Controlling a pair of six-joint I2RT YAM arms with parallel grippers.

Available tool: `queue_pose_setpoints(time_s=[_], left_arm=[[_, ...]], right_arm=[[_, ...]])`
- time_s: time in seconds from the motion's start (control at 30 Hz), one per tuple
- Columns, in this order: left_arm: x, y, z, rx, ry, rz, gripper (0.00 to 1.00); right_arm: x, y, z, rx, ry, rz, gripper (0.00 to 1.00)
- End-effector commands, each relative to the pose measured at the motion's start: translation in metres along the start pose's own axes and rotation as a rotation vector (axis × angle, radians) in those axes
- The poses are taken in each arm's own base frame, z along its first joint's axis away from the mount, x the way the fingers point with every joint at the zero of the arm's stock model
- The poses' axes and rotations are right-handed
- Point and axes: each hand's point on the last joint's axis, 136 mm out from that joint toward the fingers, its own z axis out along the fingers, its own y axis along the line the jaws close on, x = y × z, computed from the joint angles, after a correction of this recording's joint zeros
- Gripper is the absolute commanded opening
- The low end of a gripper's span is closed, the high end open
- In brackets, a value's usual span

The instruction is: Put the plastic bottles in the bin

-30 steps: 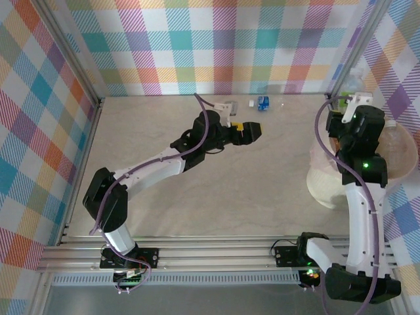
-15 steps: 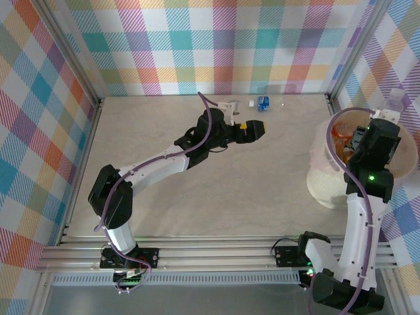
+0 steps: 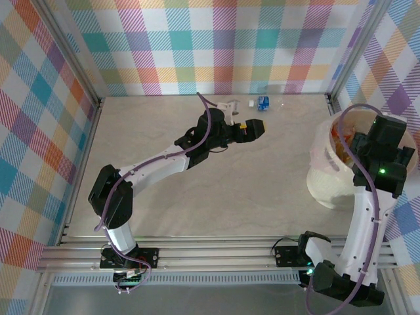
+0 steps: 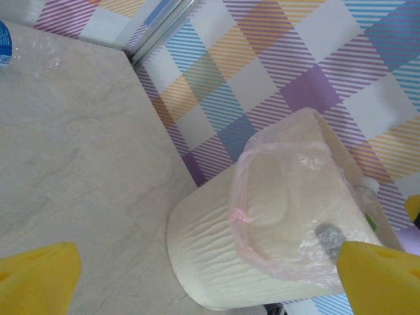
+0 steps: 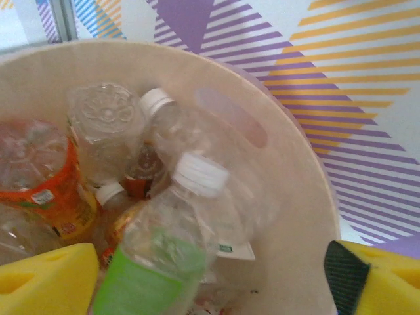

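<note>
The bin point(image 3: 325, 184) stands at the table's right edge, with my right arm point(image 3: 384, 157) above it. Looking down into the bin point(image 5: 295, 216), I see several plastic bottles: an orange-labelled one point(image 5: 46, 190), clear ones point(image 5: 105, 125), and a blurred green-labelled one point(image 5: 164, 256) with a white cap. That one lies between the wide-apart yellow fingers of my open right gripper point(image 5: 210, 282). My left gripper point(image 3: 254, 126) is open over the far middle of the table. A blue-labelled bottle point(image 3: 264, 102) lies just beyond it by the back wall, seen also as the bottle point(image 4: 6, 42) in the left wrist view.
A pink liner point(image 4: 246, 216) drapes over the bin's rim point(image 4: 216, 249). A pale camera mount sits beside the left arm's cable. Checked walls close in the table at the back and on both sides.
The right arm swung from the bin's far rim to over its middle. Its gripper opened and let go of the green-labelled bottle. The left gripper barely moved.
</note>
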Motion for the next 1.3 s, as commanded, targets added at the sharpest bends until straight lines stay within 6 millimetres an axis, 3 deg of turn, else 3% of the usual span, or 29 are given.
queue_pose_setpoints(time_s=[0.0,0.1,0.33,0.43,0.57,0.7,0.83,1.2,1.27], left_arm=[[0.000,-0.014,0.003,0.021,-0.007,0.000,1.00],[0.000,-0.010,0.000,0.001,-0.011,0.005,1.00],[-0.001,-0.003,-0.002,-0.045,-0.018,0.025,1.00],[-0.003,0.001,-0.001,-0.066,-0.029,0.022,1.00],[-0.006,0.010,0.000,-0.107,-0.060,0.009,1.00],[-0.014,0.028,-0.010,-0.193,-0.135,-0.008,1.00],[-0.018,0.049,-0.024,-0.292,-0.206,-0.025,1.00],[-0.024,0.081,-0.055,-0.435,-0.259,0.011,1.00],[-0.025,0.086,-0.060,-0.458,-0.283,0.011,1.00]], right_arm=[[0.004,-0.008,-0.008,0.025,0.000,0.018,0.95],[0.003,0.010,-0.001,-0.064,-0.001,0.041,0.99],[0.007,0.043,0.018,-0.197,0.060,0.075,1.00],[0.001,0.058,0.014,-0.289,0.045,0.105,1.00],[-0.023,0.083,-0.013,-0.488,-0.020,0.176,1.00],[-0.050,0.124,-0.051,-0.730,-0.108,0.183,1.00],[-0.059,0.180,-0.074,-0.882,-0.116,0.056,1.00],[-0.061,0.320,-0.080,-1.205,-0.088,-0.091,1.00],[-0.065,0.343,-0.069,-1.241,-0.074,-0.043,1.00]])
